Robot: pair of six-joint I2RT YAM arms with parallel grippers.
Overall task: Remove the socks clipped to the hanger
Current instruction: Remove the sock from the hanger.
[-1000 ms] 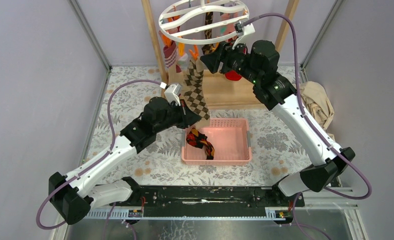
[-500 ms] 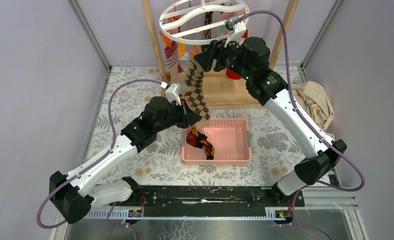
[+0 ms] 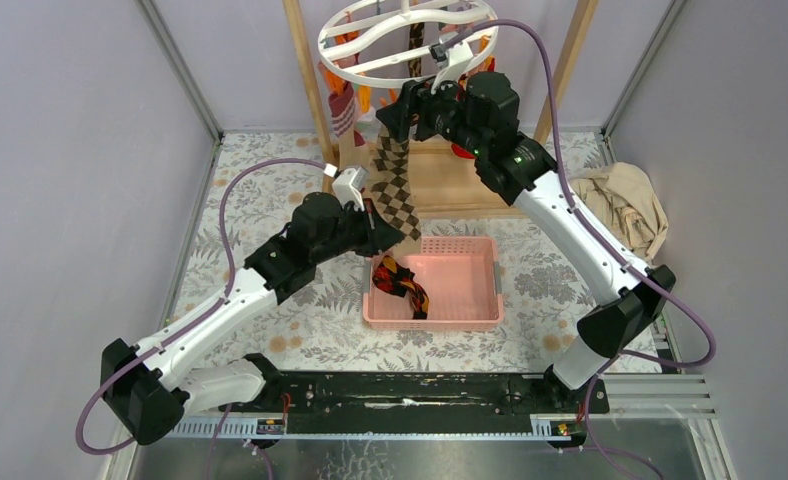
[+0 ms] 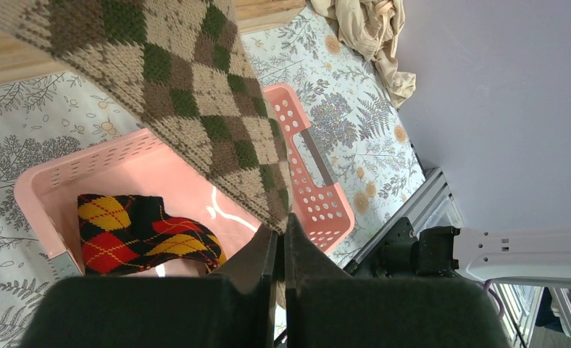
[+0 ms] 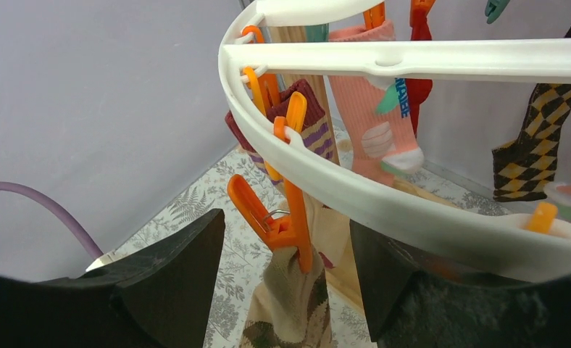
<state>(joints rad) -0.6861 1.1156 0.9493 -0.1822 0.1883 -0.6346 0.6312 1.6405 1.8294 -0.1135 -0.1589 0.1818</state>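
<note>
Nearest the arm bases, on the fern-print bench (image 3: 270, 300), a pink perforated plastic basket (image 3: 482, 300) stands near the middle. It holds one black, red and yellow argyle sock (image 3: 402, 283), bunched against its left wall.

Just above the basket's far-left corner, the left tool (image 3: 385, 236) is closed on the lower end of a long brown, tan and green argyle knit sock (image 3: 395, 185). In the left wrist view the two fingers are pressed together with the sock's tip pinched between them. This sock stretches taut and slanted up toward the far side of the bench.

Its beige cuff is bitten by one orange plastic clip (image 5: 282, 210) that dangles from the rim of the round white plastic hanger (image 3: 350, 62). The right tool (image 5: 286, 225) stands open, one jaw on each side of that clip and neither seen to touch it.

The hanger is a ring with curved crossbars, hanging between the two posts of a wooden frame (image 3: 305, 80) at the far edge of the bench. At least five socks can be counted on it:
- the held argyle one
- a maroon sock with purple stripes (image 5: 308, 116)
- a pink sock with pale patches (image 5: 373, 123)
- a red sock (image 5: 419, 87)
- a black and yellow argyle sock (image 5: 529, 159)

One crumpled beige cloth (image 3: 630, 205) lies at the bench's right edge.
</note>
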